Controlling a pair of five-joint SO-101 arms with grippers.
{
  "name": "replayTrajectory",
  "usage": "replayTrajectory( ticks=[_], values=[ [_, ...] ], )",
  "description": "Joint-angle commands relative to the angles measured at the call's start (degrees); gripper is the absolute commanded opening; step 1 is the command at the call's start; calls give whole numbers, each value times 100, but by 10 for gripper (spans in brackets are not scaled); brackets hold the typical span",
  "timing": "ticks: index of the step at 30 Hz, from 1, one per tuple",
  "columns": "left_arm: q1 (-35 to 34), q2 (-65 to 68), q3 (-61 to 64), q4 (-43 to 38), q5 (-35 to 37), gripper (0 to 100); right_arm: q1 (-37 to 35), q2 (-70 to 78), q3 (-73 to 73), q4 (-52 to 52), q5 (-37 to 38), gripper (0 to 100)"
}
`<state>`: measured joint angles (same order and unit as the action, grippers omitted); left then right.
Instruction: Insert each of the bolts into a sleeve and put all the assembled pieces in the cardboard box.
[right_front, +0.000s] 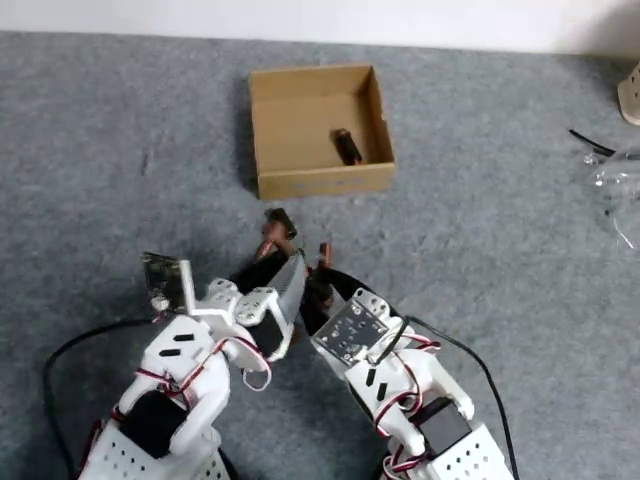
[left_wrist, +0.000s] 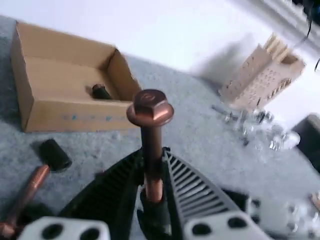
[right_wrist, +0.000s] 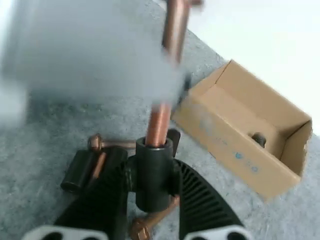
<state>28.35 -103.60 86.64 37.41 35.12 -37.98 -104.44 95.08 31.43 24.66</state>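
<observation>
My left gripper (left_wrist: 151, 157) is shut on a copper bolt (left_wrist: 150, 111), held upright with its hex head on top. Its lower end sits in a black sleeve (right_wrist: 154, 172), and my right gripper (right_wrist: 152, 180) is shut on that sleeve. From above, both grippers (right_front: 288, 290) (right_front: 316, 296) meet just in front of the cardboard box (right_front: 318, 182). One dark assembled piece (right_front: 347, 146) lies inside the box. On the carpet between grippers and box lie a loose sleeve (left_wrist: 55, 154) and loose bolts (left_wrist: 25, 196) (right_wrist: 106, 144).
Grey carpet covers the table. A beige perforated block (left_wrist: 260, 75) and clear plastic items (right_front: 612, 172) lie far to the right. A black cable (right_front: 470, 355) trails from the right arm.
</observation>
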Motion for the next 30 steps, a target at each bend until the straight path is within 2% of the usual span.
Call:
replayTrajectory(
  ticks=[1,12,18,21,27,30],
  values=[
    [92,-66,-233,62,26,6,215,-84,40,-479,53,5],
    [101,-66,-4,149,26,6,171,-84,48,-470,44,5],
    [549,-66,215,167,9,6,189,-84,48,-470,44,5],
    [541,-66,198,167,9,6,189,-84,48,-470,44,5],
    [541,-66,180,149,-448,8,189,-84,48,-462,44,5],
    [418,-66,154,149,-422,65,189,-84,48,-462,44,5]
  ],
)
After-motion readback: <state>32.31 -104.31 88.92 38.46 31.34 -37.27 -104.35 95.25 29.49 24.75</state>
